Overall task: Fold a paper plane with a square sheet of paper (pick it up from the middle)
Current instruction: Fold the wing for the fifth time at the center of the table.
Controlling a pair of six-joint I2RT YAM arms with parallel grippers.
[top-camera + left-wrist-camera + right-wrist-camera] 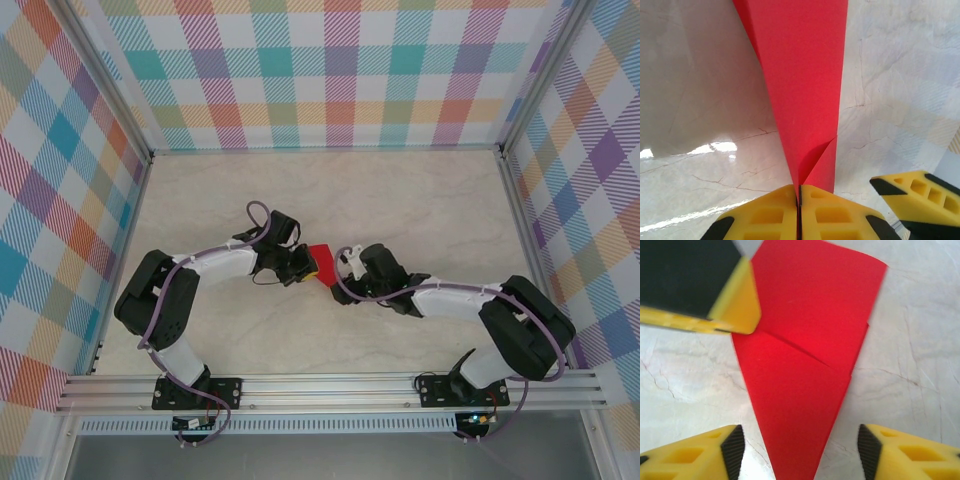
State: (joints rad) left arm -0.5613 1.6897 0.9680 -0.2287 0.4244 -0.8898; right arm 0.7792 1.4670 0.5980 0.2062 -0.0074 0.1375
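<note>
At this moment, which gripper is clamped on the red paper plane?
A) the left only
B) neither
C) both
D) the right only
A: in the left wrist view the left gripper has its fingers pressed together on the paper plane, while in the right wrist view the right gripper has its fingers apart on either side of it, with table showing between.

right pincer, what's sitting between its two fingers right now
The pointed tip of the red paper plane lies between the open fingers of the right pincer, touching neither one; the right wrist view shows it.
</note>
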